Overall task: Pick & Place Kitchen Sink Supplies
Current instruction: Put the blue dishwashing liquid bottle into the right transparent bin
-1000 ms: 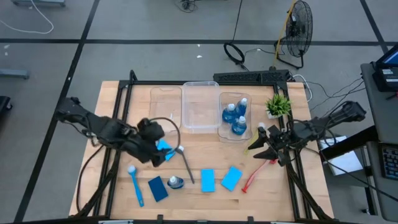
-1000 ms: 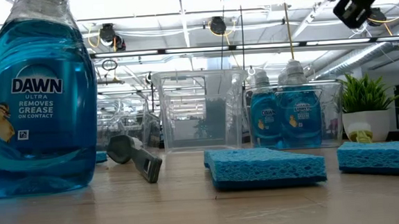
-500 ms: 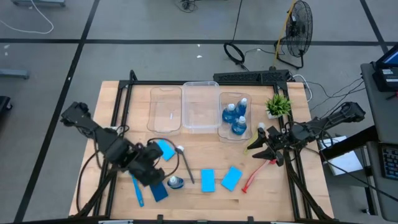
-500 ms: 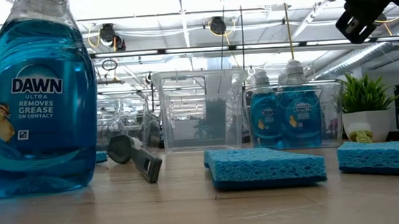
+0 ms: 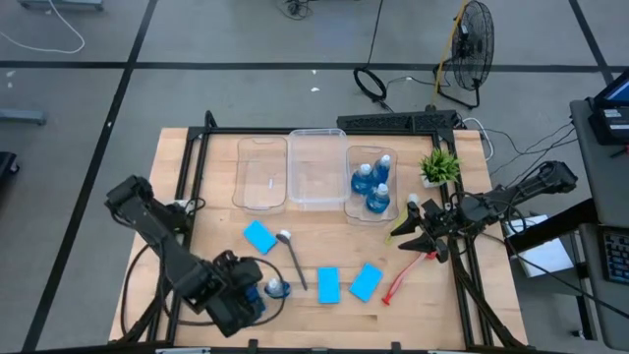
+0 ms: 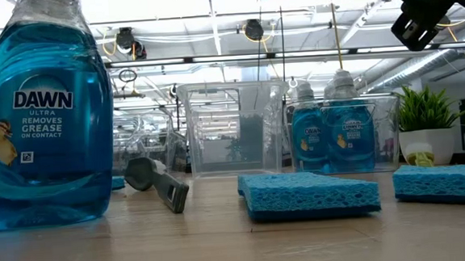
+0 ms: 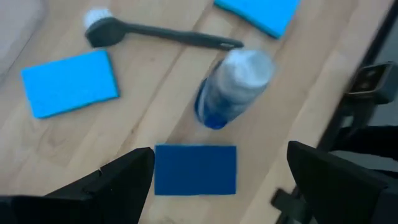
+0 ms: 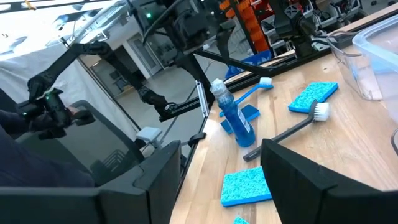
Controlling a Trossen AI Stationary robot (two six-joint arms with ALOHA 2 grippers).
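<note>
The left pincer (image 5: 239, 303) hangs near the front edge of the wooden surface (image 5: 324, 236), its fingers spread wide and holding nothing, over the dark sponge (image 7: 195, 169) and just beside the standing bottle (image 7: 233, 87). The right pincer (image 5: 421, 234) hovers at the right side, parted and empty, above the red brush (image 5: 405, 276). Flat, porous sponges (image 5: 328, 284) and a grey brush (image 5: 293, 258) lie in the open middle. Three bottles (image 5: 371, 182) sit in a clear bin (image 5: 351, 208).

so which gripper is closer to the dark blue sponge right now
Left. The left gripper hangs open directly above the dark blue sponge, near the table's front-left. The right gripper is open too, far off by the table's right edge, near the red brush.
</note>
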